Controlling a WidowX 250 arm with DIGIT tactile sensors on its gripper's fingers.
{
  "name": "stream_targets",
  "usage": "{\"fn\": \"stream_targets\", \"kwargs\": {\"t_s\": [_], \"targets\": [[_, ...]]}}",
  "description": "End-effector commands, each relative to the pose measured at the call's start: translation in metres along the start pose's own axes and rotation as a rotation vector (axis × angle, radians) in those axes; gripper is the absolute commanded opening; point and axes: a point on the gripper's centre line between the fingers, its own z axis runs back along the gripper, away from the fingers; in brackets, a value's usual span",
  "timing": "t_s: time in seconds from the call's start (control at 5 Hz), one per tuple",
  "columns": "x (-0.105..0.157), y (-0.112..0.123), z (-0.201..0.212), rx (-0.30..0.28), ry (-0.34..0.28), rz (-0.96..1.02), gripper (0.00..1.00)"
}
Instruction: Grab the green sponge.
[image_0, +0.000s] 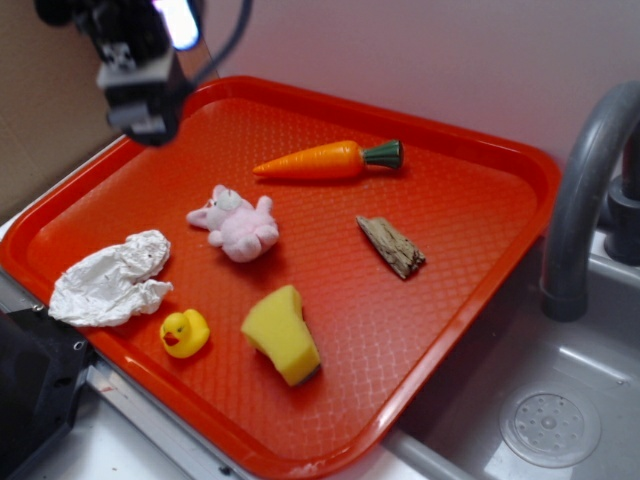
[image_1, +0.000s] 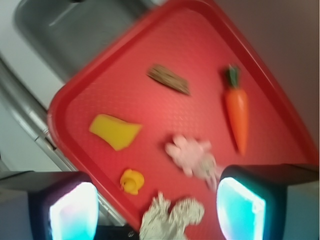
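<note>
The gripper (image_1: 155, 210) is hanging high over the tray's far left corner, its jaws standing wide apart with nothing between them; the wrist view is showing open space between the two lit fingers (image_1: 75, 210). It is well apart from the green sponge (image_0: 282, 334), which is lying near the tray's (image_0: 480, 200) front edge, just beside the small yellow duck (image_0: 184, 332) and with its thin dark layer facing the front rim. A crumpled white cloth (image_0: 110, 280) is sitting by the left edge, and a pink plush toy (image_0: 238, 225) is lying near the middle, between the gripper and the sponge. To grab well, the arm is probably needing to travel toward the front edge above the plush, centre over the sponge, turn the jaws across its narrower sides, and descend clear of the duck.
</note>
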Motion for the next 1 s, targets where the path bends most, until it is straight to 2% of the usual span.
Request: {"fn": "stream_targets", "kwargs": {"t_s": [0.0, 0.2, 0.4, 0.6, 0.8], "targets": [[-0.013, -0.053, -0.049, -0.048, 0.042, -0.519, 1.00], [-0.004, -0.049, -0.081, -0.011, 0.098, -0.757, 1.00], [0.008, -0.043, -0.096, 0.062, 0.151, -0.699, 1.00], [0.012, -0.039, -0.109, 0.031, 0.177, -0.726, 1.00], [0.006, -0.043, -0.121, -0.055, 0.167, -0.715, 1.00]]}}
